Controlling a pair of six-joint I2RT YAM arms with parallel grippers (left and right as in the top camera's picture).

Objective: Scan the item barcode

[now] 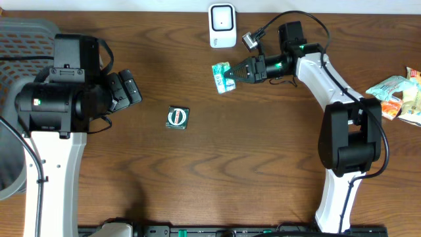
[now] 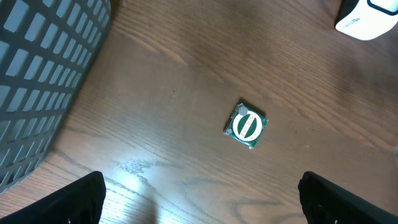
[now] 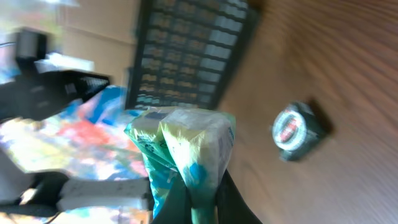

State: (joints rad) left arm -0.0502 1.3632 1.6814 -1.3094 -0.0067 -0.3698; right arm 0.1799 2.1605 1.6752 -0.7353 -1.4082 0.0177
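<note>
Overhead, what has the right pincer [image 1: 234,72] got?
It is clamped on one edge of a green and white packet [image 1: 222,77], which hangs off the fingertips above the table [image 1: 263,151].
Which way does the packet lie?
Its long axis runs crosswise to the fingers, slightly slanted. The right wrist view shows it standing up from the fingers [image 3: 231,200], crumpled at the pinch.
What lies beyond it?
Ahead and to one side is the white scanner [image 1: 222,26], apart from the packet. Ahead to the other side, a small green sachet [image 1: 177,117] lies flat. Farther on, the left pincer [image 1: 128,89] has its fingers wide apart around nothing. Behind the right pincer, snack packs [image 1: 398,97] sit at the table's edge.
Any containers?
A grey lattice basket [image 2: 43,74] beside the left pincer. The left arm covers most of it, so its contents cannot be told.
Anything unclear?
The packet's print is blurred, and no barcode can be made out.
</note>
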